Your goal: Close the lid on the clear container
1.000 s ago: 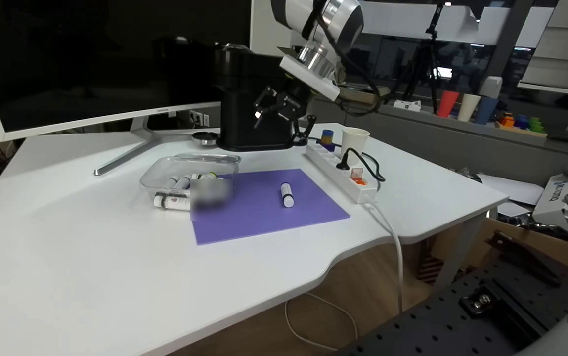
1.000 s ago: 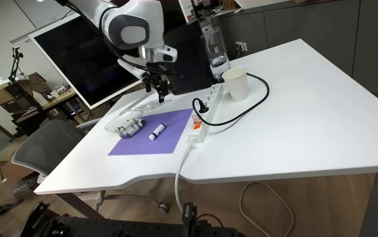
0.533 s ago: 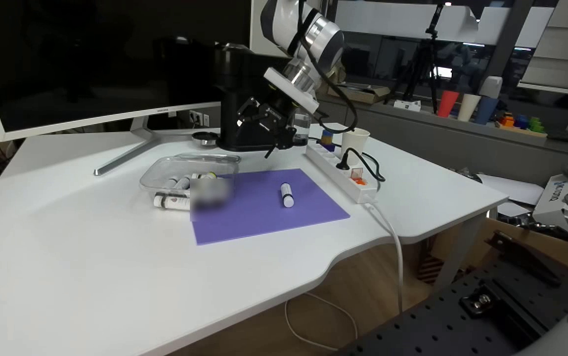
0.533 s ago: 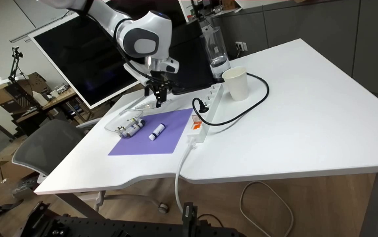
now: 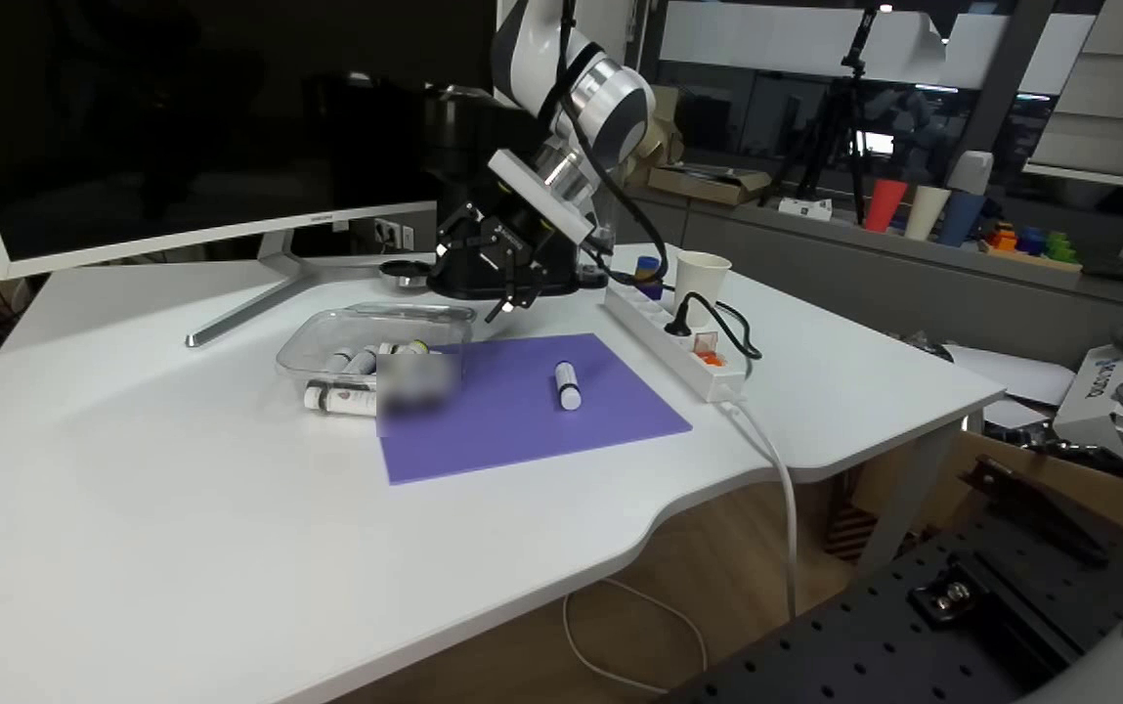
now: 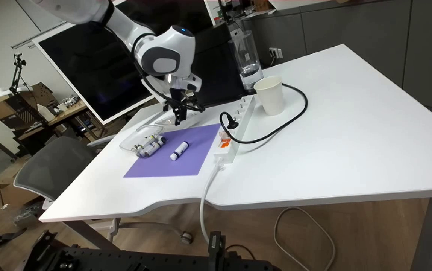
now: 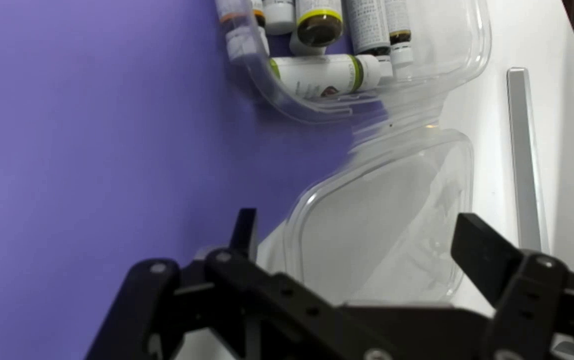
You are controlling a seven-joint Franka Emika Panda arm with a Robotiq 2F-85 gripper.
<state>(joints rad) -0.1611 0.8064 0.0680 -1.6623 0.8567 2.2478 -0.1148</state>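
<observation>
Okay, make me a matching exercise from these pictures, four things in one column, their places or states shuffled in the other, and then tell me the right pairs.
Things
1. lid
2. clear container
3. gripper
4. white cup

Places or states
A. standing beside the power strip
B. folded open, not closed
C. jaws apart
D. bottles inside

Right pairs: 1-B, 2-D, 3-C, 4-A.
</observation>
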